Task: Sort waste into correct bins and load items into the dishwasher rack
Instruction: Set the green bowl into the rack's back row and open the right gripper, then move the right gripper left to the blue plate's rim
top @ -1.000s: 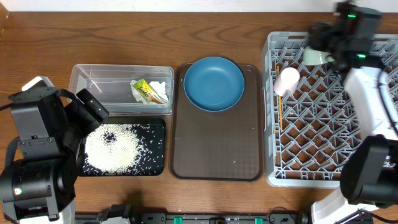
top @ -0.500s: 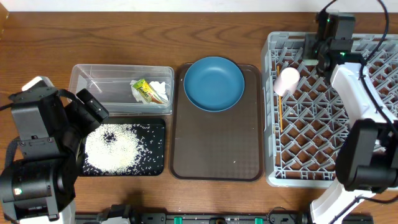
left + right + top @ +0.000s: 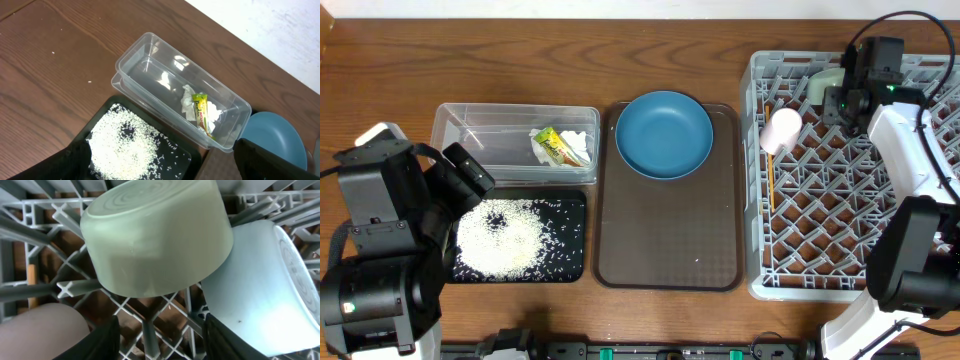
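Observation:
The dishwasher rack (image 3: 820, 230) stands at the right. In it are the pink-white cup (image 3: 781, 130), the wooden chopsticks (image 3: 771, 190) and the mint bowl (image 3: 823, 86). In the right wrist view the mint bowl (image 3: 157, 240) lies bottom-up, touching the light-blue bowl (image 3: 260, 290), with the cup (image 3: 40, 330) at the lower left. My right gripper (image 3: 160, 342) is open and empty just in front of the mint bowl. The blue plate (image 3: 664, 133) sits on the brown tray. The wrapper (image 3: 554, 146) and tissue (image 3: 580, 150) lie in the clear tub (image 3: 480, 130). Rice (image 3: 500, 238) fills the black tray (image 3: 572, 262). My left gripper (image 3: 165, 167) is open above the rice.
The brown serving tray (image 3: 665, 240) lies between the bins and the rack. The left arm's base fills the front left corner. The right arm reaches along the rack's right side. In the left wrist view a few rice grains lie on the table (image 3: 52, 52).
My right arm has shifted over the rack's far edge and now sits a little right of the mint bowl, which shows uncovered. The left arm has not moved.

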You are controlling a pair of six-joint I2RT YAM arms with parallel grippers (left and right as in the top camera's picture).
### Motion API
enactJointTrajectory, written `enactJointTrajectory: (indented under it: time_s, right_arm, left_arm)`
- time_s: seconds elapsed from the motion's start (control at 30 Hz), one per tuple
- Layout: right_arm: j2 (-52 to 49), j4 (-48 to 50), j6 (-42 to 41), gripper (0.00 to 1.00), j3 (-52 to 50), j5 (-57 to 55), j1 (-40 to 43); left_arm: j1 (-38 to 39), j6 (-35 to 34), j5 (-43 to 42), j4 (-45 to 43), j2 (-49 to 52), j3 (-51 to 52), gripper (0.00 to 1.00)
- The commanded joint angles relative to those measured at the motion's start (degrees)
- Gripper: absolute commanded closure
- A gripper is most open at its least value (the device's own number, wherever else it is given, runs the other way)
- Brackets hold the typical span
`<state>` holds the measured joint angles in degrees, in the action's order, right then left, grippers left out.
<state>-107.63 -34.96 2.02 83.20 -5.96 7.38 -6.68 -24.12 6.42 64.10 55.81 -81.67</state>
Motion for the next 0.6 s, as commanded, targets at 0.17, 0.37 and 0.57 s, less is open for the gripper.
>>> enactJointTrajectory:
  time_s: [0.17, 0.37, 0.57]
  right_arm:
    - [6.1, -2.1, -0.3, 0.43, 0.6, 30.6, -0.9]
    - [6.8, -11.0, -4.5, 0.17, 0.5, 42.6, -6.1]
    - [6.8, -16.3, -8.2, 0.01, 0.3, 42.4, -13.1]
  left_arm:
    - [-0.3, 0.5, 0.7, 0.0, -0.1, -0.9, 0.06]
    - [-0.3, 0.5, 0.7, -0.1, -0.1, -0.9, 0.06]
    - [-0.3, 0.5, 0.7, -0.1, -0.1, -0.9, 0.06]
